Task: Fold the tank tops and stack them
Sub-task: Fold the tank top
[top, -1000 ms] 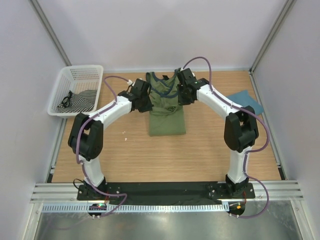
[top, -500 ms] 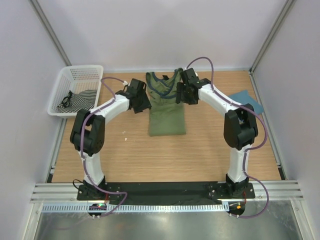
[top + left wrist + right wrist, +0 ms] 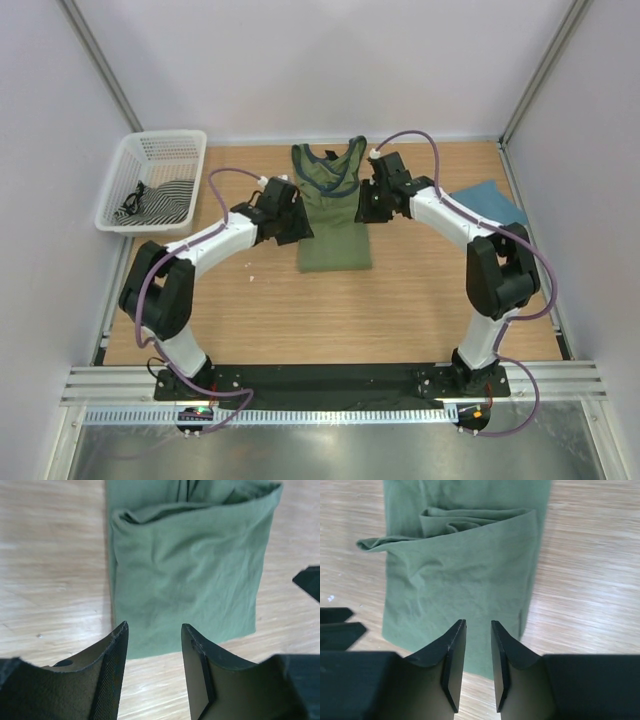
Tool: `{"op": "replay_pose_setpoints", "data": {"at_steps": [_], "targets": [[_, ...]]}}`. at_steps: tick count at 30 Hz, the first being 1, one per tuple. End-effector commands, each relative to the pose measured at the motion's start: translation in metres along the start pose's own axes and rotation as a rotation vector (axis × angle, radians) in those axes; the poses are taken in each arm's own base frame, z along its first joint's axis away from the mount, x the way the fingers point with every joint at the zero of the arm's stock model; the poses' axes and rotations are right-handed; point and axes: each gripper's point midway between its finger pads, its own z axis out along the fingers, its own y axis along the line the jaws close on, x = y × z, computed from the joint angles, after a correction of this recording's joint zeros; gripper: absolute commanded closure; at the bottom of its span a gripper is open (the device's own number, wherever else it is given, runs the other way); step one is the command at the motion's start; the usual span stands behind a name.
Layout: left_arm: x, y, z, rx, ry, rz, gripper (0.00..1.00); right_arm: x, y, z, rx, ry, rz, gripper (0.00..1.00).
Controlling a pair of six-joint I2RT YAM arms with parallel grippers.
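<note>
The wooden surface (image 3: 250,310) sat inside white walls. The green tank top (image 3: 335,225) lay in the middle of it, toward the back, folded into a long narrow shape with its neck by the far wall. The blue tank top (image 3: 490,200) lay flat at the right edge. A white basket (image 3: 168,150) at the left held a striped cloth (image 3: 165,200). The left hand (image 3: 152,627) hung by the green top's left side, its fingers partly apart and holding nothing. The right hand (image 3: 477,622) hung by the right side, its fingers only a little apart, also holding nothing.
</note>
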Motion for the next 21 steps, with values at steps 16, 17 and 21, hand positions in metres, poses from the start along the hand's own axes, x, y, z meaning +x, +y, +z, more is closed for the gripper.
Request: {"op": "replay_pose_setpoints", "data": {"at_steps": [16, 17, 21], "targets": [[0.02, -0.006, 0.041, 0.009, 0.033, 0.018, 0.53, -0.036, 0.068, 0.087, -0.546, 0.053, 0.243, 0.72], [0.019, -0.006, 0.042, 0.009, 0.033, 0.02, 0.53, -0.042, 0.065, 0.091, -0.569, 0.041, 0.257, 0.71], [0.025, -0.002, 0.049, -0.004, 0.048, 0.018, 0.53, -0.058, 0.051, 0.104, -0.602, 0.049, 0.318, 0.66]]}}
